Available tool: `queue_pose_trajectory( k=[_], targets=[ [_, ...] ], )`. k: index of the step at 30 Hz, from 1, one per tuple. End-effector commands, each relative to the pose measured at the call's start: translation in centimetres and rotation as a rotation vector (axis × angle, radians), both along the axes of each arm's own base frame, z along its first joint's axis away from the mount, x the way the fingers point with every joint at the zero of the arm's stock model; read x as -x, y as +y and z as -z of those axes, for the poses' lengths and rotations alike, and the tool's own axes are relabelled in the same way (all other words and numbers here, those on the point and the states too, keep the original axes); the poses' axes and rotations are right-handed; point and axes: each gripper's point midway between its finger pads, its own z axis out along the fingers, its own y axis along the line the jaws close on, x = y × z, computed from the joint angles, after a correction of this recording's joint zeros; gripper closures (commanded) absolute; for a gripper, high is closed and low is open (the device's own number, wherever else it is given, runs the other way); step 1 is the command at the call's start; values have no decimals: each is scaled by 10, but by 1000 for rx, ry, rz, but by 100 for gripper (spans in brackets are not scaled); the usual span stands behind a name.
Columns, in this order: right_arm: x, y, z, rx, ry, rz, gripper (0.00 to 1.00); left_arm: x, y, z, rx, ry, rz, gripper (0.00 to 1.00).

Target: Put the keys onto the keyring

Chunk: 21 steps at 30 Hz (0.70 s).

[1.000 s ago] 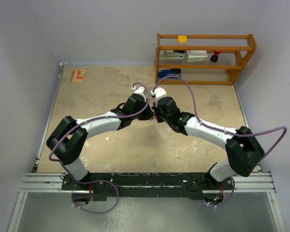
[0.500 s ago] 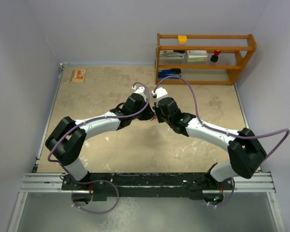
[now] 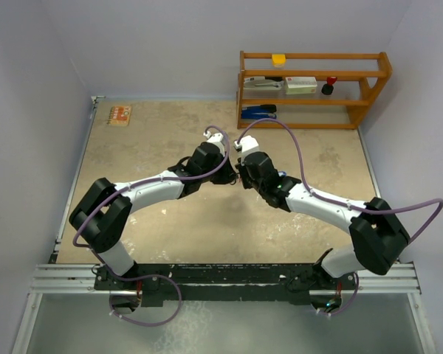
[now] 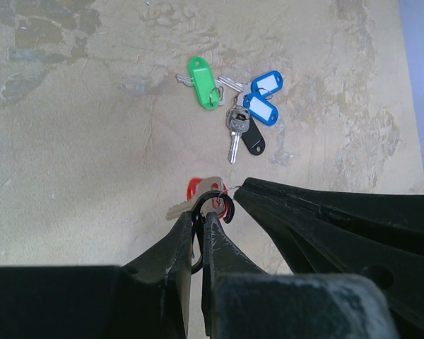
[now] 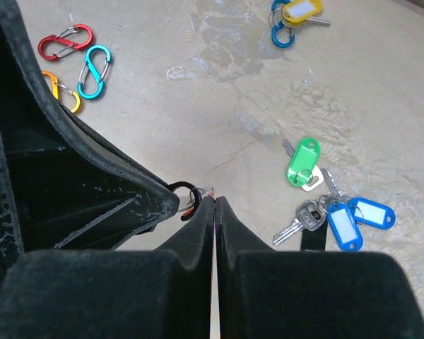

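My left gripper (image 4: 201,215) is shut on a black hook-shaped keyring (image 4: 225,203), held above the table. A silver key with a red tag (image 4: 196,191) hangs at the hook's mouth. My right gripper (image 5: 214,200) is shut, its tips pinching the thin wire ring of that red key right against the black keyring (image 5: 186,192). In the top view the two grippers (image 3: 234,177) meet tip to tip. On the table lie a green-tagged key (image 4: 203,82), blue-tagged keys (image 4: 262,99) and a silver key (image 4: 235,131) with a black tag.
A yellow-tagged key with a blue ring (image 5: 295,14) lies further off. Red (image 5: 65,42), cyan (image 5: 94,70) and orange (image 5: 64,92) oval clips lie to one side. A wooden shelf (image 3: 314,90) stands at the back right, a small orange block (image 3: 119,115) at the back left.
The right arm's elbow has swung a little outward and its wrist has shifted slightly. The left arm has barely moved. Both grippers stay shut and together.
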Motion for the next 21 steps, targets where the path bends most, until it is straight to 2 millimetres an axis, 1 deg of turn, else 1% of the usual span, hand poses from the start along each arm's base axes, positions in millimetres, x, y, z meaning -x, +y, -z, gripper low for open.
queue_pose_trajectory(
  k=[1,8,9,10,11,13,14,15,17,21],
  targets=[
    [-9,-5,-24,-29,-92,39,100,4,-7,-20,43,-44,49,100],
    [-10,-7,-28,-34,-110,51,100,6,-10,-19,48,-38,72,100],
    [-10,-8,-28,-34,-113,54,100,7,-11,-19,50,-38,78,99],
    [-10,-8,-28,-33,-113,55,100,7,-12,-18,48,-36,81,89],
    [-10,-8,-28,-33,-114,57,100,7,-12,-19,48,-35,82,77],
    [-11,-9,-29,-31,-118,59,100,8,-11,-20,48,-40,82,58],
    [-10,-9,-29,-29,-119,59,100,8,-10,-21,48,-41,81,52],
    [-11,-10,-30,-29,-121,59,100,8,-9,-22,48,-45,78,48],
    [-11,-10,-31,-29,-122,60,100,8,-8,-23,46,-49,76,44],
    [-11,-11,-31,-23,-122,63,100,4,0,-23,25,-58,28,42]
  ],
)
